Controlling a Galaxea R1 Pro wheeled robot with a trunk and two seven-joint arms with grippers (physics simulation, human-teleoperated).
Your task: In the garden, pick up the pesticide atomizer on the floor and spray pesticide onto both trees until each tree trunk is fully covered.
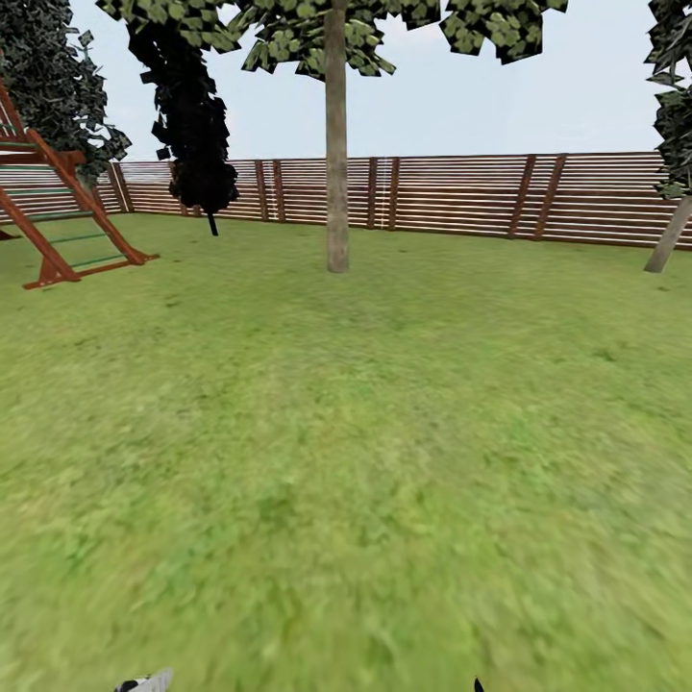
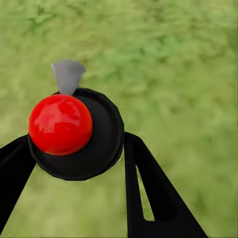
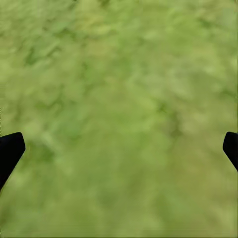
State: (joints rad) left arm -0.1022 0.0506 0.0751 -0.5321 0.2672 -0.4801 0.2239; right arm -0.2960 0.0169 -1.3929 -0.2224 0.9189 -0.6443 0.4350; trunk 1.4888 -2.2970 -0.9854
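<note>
**A:** Where's the atomizer?

**B:** In the left wrist view a small black round body (image 2: 101, 148) with a glossy red dome (image 2: 59, 124) and a grey spout (image 2: 68, 77) sits between the left gripper (image 2: 77, 144) fingers. I take that for the atomizer, seen from above. Both fingers (image 2: 148, 198) press its sides, so the gripper looks closed on it, over grass.

**A:** How will it handle?

**B:** Light and rigid, I'd guess, with smooth round sides that could twist in the grip. A hold on the body below the dome seems right, leaving the spout free to face a trunk.

**A:** The other arm?

**B:** The right gripper (image 3: 119, 148) is spread wide, with a dark fingertip (image 3: 10, 151) at each side of its view and bare grass between. It holds nothing.

**A:** Room to move?

**B:** Plenty. At the lawn's (image 1: 346, 461) far left edge stands a red-brown climbing frame (image 1: 58, 211), then a dark ragged tree (image 1: 197, 144) close to the fence (image 1: 461, 197). Mid-lawn, near the far edge, rises a straight grey-beige trunk (image 1: 335, 173), well away from us across open grass. At the far right a second trunk (image 1: 670, 235) leans, also by the fence.

**A:** Any risks?

**B:** Little on the way. The slatted fence closes the back, so circling behind either trunk may be tight.
</note>
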